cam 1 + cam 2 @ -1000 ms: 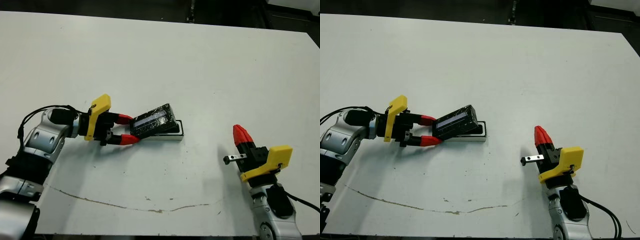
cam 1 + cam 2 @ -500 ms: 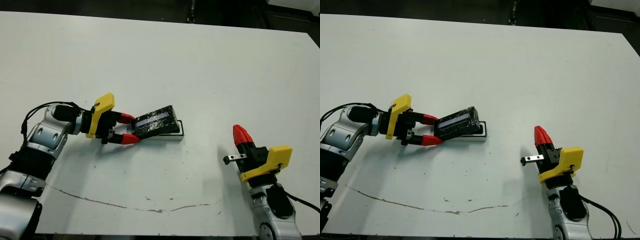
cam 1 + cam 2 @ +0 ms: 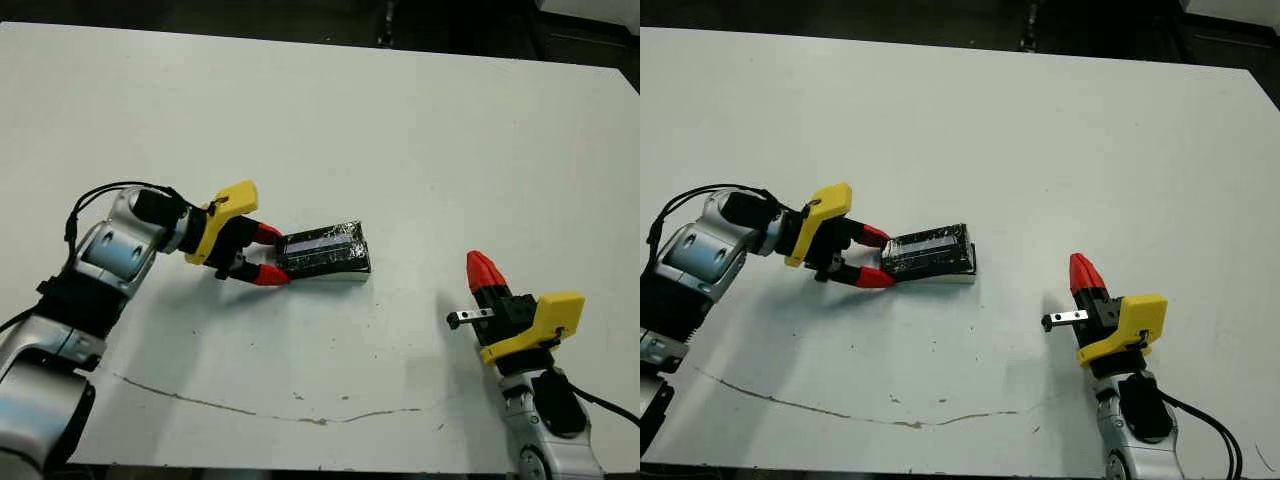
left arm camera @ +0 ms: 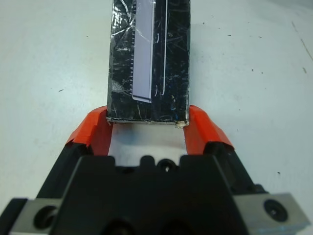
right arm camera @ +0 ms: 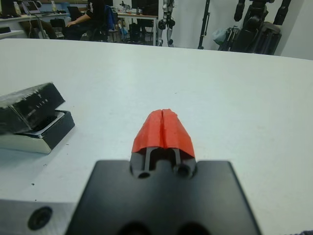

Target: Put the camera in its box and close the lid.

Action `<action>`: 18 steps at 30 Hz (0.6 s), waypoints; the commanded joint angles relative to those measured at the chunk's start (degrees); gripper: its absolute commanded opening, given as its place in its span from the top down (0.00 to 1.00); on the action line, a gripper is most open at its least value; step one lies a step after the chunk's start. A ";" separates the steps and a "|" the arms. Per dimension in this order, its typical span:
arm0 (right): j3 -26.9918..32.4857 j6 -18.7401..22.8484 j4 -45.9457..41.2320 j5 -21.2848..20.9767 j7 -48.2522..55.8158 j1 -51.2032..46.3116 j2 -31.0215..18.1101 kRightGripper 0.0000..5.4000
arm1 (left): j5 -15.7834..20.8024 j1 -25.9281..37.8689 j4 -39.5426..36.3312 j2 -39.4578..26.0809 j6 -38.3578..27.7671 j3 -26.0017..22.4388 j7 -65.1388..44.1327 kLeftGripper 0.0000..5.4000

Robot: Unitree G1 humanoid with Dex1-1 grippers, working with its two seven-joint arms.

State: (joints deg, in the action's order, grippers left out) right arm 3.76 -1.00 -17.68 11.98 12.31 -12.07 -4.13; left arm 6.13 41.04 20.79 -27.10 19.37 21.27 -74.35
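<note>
The lid point(image 3: 325, 250), a glossy black slab with a pale stripe, lies along the top of the white box point(image 3: 940, 278) and covers nearly all of it. From the right wrist view the lid point(image 5: 29, 105) still sits slightly tilted above the box point(image 5: 29, 142). My left gripper point(image 3: 282, 257) is shut on the lid's near end, one red finger at each corner point(image 4: 98, 132). The camera is hidden. My right gripper point(image 3: 482, 265) stands shut and empty at the table's front right, well apart from the box.
A thin brownish line point(image 3: 250, 410) runs across the table near its front edge. Beyond the far edge, the right wrist view shows a seated person point(image 5: 93, 14) and dark equipment stands point(image 5: 254, 24).
My left gripper has moved right and brought the lid down from a steep tilt to nearly flat over the box. The right arm has not moved.
</note>
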 commanded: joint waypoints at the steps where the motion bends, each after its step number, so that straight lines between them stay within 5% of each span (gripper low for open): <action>1: 0.47 0.02 0.24 0.16 -0.21 -0.78 -0.35 1.00 | -1.72 -0.27 0.13 2.89 1.39 3.14 0.36 0.41; 18: 0.25 0.74 -0.16 -0.01 -0.58 -0.82 -0.35 1.00 | -4.07 2.90 1.73 5.29 2.09 5.56 -1.22 0.41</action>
State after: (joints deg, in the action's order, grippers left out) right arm 3.63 -1.01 -17.60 11.94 12.07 -12.08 -4.10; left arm 2.46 44.50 21.94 -25.13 20.54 24.27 -75.52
